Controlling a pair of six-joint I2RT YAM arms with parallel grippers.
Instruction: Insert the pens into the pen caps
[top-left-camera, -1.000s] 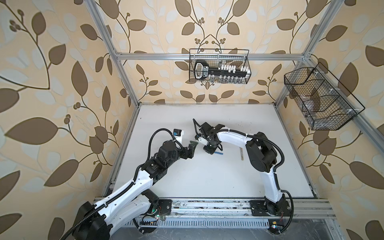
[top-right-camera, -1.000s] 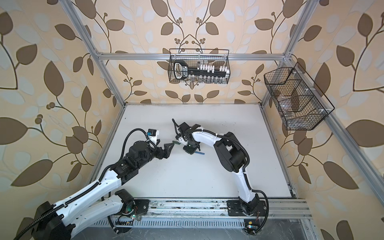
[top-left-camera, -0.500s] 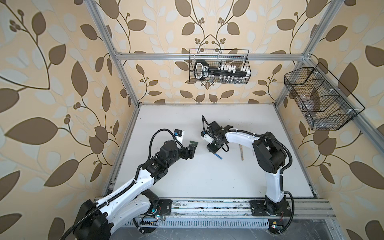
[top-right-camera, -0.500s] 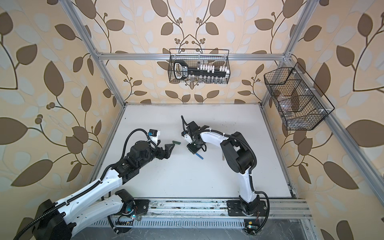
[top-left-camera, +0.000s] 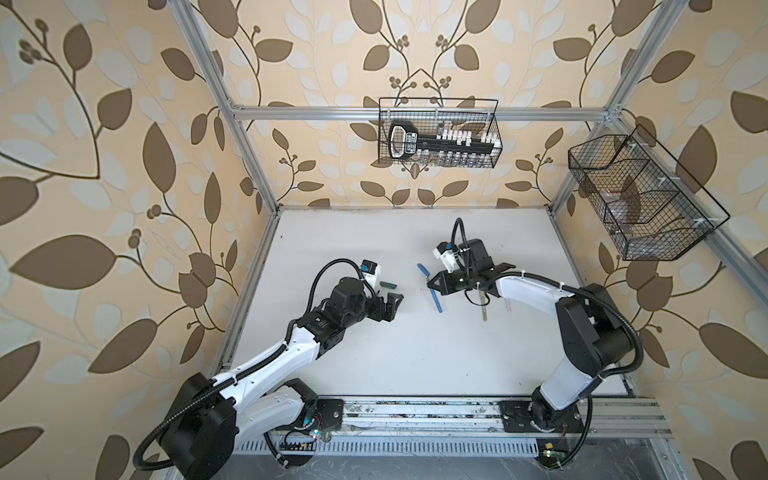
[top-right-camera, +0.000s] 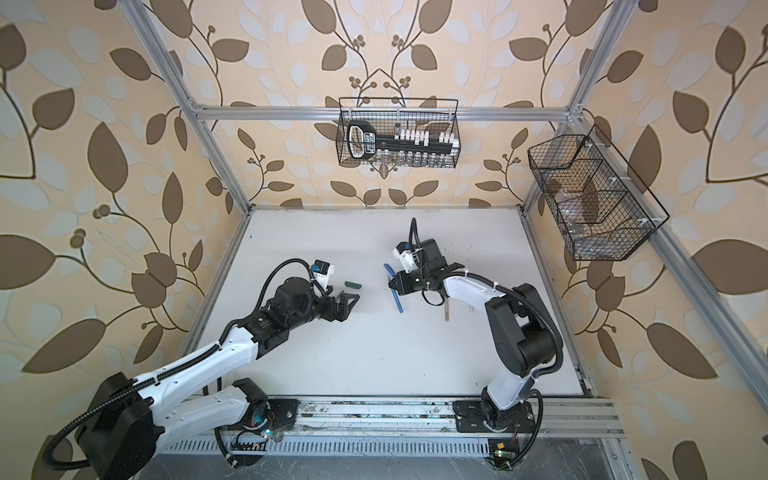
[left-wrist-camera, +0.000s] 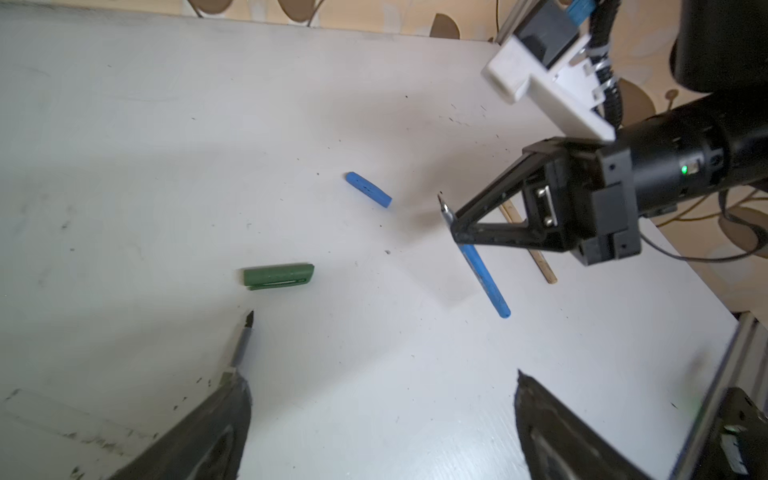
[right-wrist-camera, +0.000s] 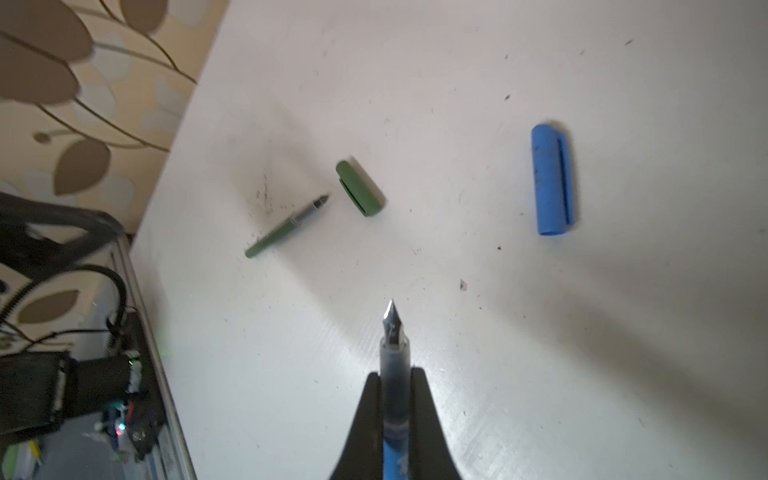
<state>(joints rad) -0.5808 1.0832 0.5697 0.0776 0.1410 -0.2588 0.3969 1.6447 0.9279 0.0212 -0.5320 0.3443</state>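
Pinching the blue pen (right-wrist-camera: 394, 361) just behind its nib, my right fingers (right-wrist-camera: 424, 405) hold it above the counter (right-wrist-camera: 540, 332), nib bare. The blue cap (right-wrist-camera: 552, 180) lies ahead, well apart from the green cap (right-wrist-camera: 360, 189). The green pen (right-wrist-camera: 286, 226) lies uncapped just beside that green cap. My left fingers (left-wrist-camera: 208, 432) stand spread wide, empty, near it.
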